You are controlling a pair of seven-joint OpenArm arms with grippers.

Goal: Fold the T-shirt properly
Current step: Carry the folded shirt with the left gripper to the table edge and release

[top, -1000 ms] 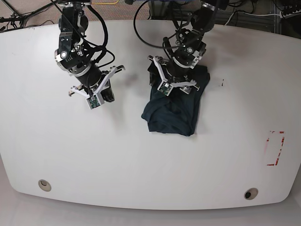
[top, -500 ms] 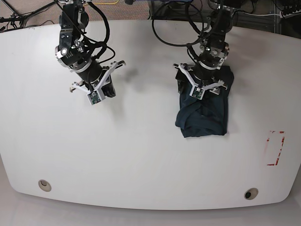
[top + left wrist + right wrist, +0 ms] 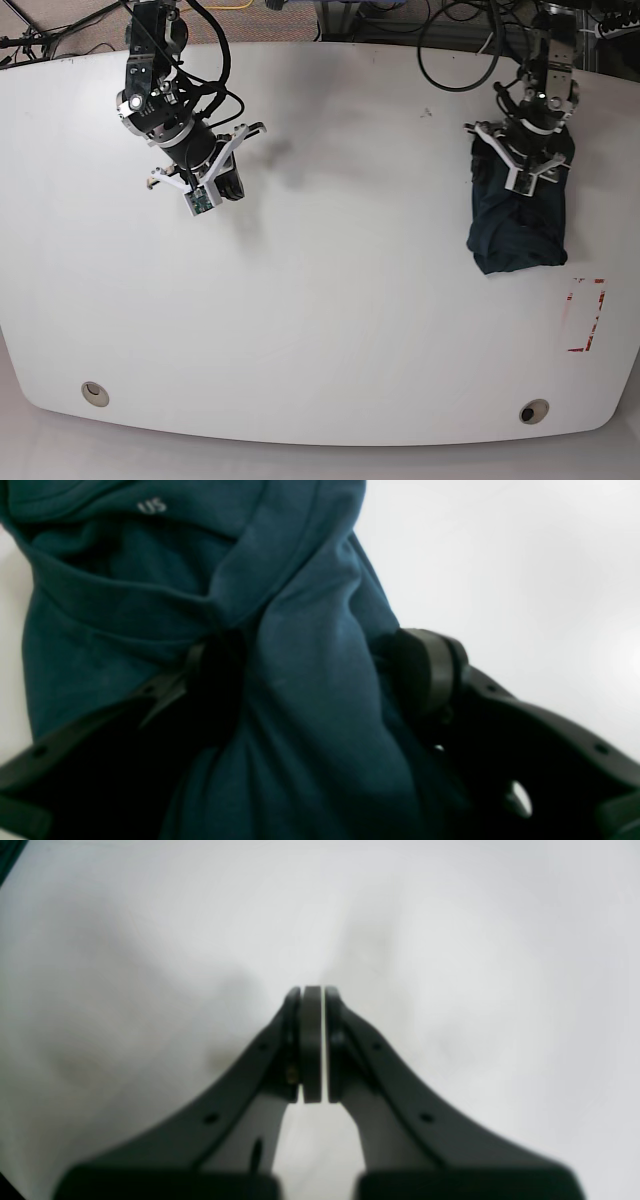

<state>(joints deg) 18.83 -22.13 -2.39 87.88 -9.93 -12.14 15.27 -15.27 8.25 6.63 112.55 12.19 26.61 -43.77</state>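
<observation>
On the white table [image 3: 320, 300], the right gripper [image 3: 228, 190] hangs at left, jaws pressed together on nothing — its wrist view shows only bare tabletop. At right, the left gripper [image 3: 320, 680] pinches the bunched T-shirt [image 3: 515, 215] near red tape [image 3: 586, 315]; its wrist view reveals a small "US" mark.

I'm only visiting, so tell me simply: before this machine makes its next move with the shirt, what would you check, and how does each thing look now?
1. Left gripper pinching the T-shirt: ok, cloth bunched between its fingers.
2. Right gripper empty: ok, fingers closed over bare table.
3. Shirt held up over the table: ok, near the right edge in the base view.
4. Fold neat: not ok, bundle looks rumpled.
5. Arms apart: ok.
</observation>
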